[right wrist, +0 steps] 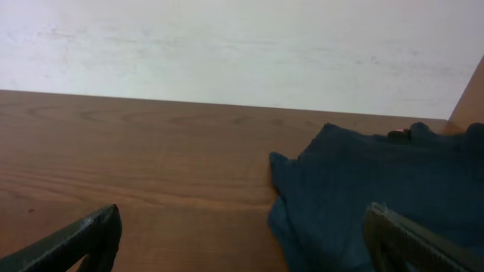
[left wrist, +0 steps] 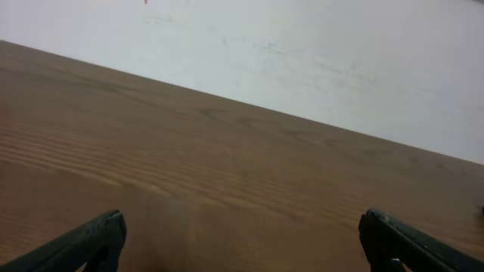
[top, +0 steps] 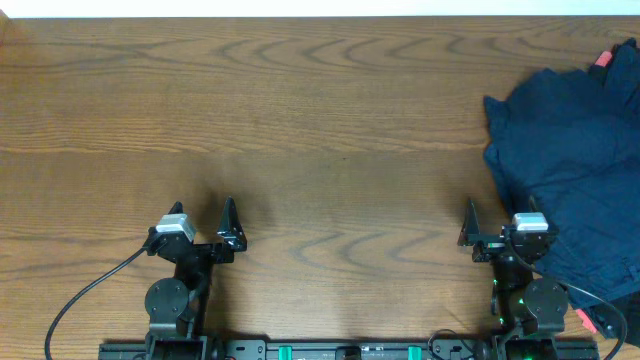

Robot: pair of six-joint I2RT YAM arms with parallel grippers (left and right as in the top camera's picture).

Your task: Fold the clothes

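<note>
A crumpled dark navy garment (top: 575, 170) lies in a heap at the right side of the wooden table (top: 300, 130), reaching the right edge. It also shows in the right wrist view (right wrist: 363, 196), right of centre. My right gripper (top: 497, 222) is open and empty near the front edge, its right finger by the garment's lower left part; in the right wrist view (right wrist: 242, 234) the right finger is over the cloth. My left gripper (top: 205, 218) is open and empty at the front left, far from the garment; its view (left wrist: 242, 238) shows bare wood and the white wall.
A small red-pink thing (top: 602, 59) pokes out at the garment's top right edge. A white wall (right wrist: 242, 45) lies behind the table's far edge. Black cables run from both grippers to the front edge.
</note>
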